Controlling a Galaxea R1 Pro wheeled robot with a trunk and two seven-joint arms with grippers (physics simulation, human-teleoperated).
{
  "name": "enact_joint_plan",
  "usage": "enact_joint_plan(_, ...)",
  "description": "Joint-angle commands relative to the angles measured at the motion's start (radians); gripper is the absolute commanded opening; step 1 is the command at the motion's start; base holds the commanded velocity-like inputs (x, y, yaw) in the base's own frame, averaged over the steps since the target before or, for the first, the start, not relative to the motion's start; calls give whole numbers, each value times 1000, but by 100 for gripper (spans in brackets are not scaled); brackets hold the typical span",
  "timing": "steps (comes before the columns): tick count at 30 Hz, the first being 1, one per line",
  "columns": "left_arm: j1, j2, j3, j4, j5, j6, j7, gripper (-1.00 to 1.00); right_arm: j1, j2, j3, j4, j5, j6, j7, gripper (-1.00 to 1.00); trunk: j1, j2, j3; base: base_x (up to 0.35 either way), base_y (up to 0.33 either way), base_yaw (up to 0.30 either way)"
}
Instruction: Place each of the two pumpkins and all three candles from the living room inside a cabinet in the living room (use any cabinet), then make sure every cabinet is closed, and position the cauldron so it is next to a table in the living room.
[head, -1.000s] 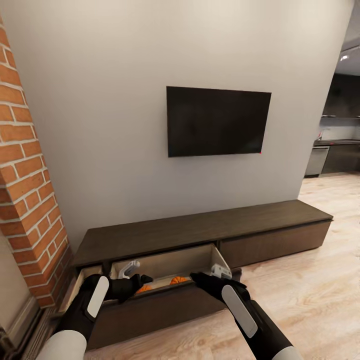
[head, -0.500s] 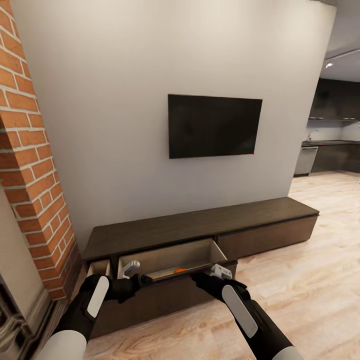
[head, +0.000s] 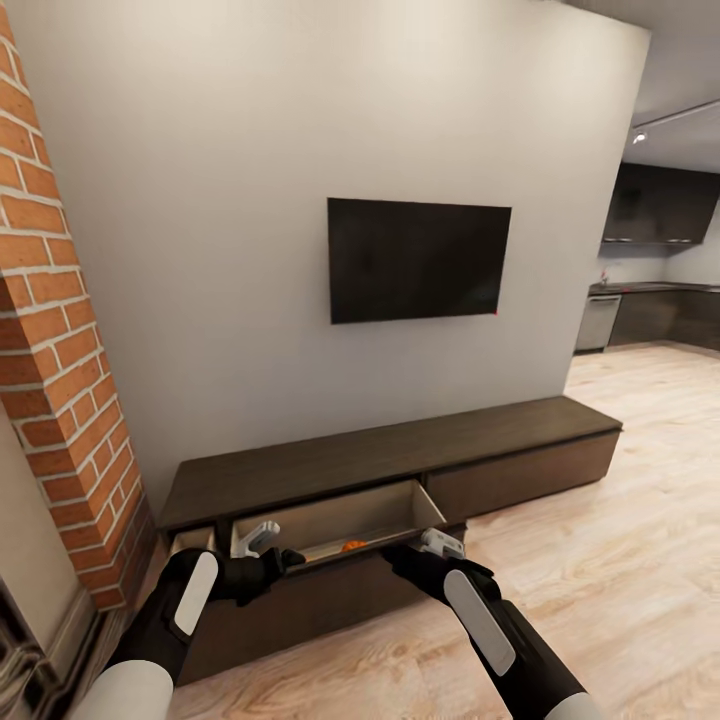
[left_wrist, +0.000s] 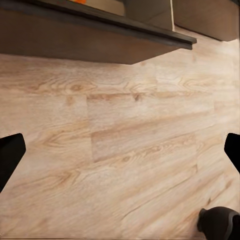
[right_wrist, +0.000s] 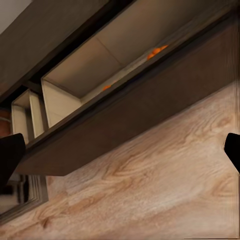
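**Drawer still wide open, pumpkins tucked inside**

So compared with a second ago, the wide drawer in the long low dark brown wooden cabinet sits just as far out. Back then I could see two orange pumpkins over its front; now just a sliver of one small ribbed orange pumpkin peeks past the edge from my head view. My whole view has shifted, so my body moved. My guess: the drawer is staying open while I back away, and a narrower drawer beside it, at the brick-column end of the cabinet, still looks ajar. No candles or cauldron anywhere I can spot.

My left jaws and right jaws both hover just in front of the drawer front, spread apart and holding nothing.

Textures: matte dark wood grain on the cabinet front, pale smooth wood inside the drawer, light oak floorboards below. A flat black TV hangs on the plain grey wall above the cabinet, rough red brick at its end.
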Motion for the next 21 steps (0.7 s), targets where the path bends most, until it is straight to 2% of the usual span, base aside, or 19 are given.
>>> enact_joint_plan(1,-1,-1,5,-1,-10,6,-10,100,-1,0,2,-1,-10,1,-10,100,-4,7,3,-193,137,-234)
enact_joint_plan(6,-1,-1,7,-1,-9,6,-10,100,-1,0,1,-1,-10,1,-10,100,-23,42,22,-238,186,-256)
enact_joint_plan(13,-1,-1,7,-1,-9,6,-10,100,-1,0,-22,-1,-10,1,-9,100,-50,91,49,-245,197,-266)
enact_joint_plan(21,-1,-1,7,-1,-9,6,-10,100,-1,1,-25,-1,-10,1,-8,100,-77,140,77,-101,73,-267)
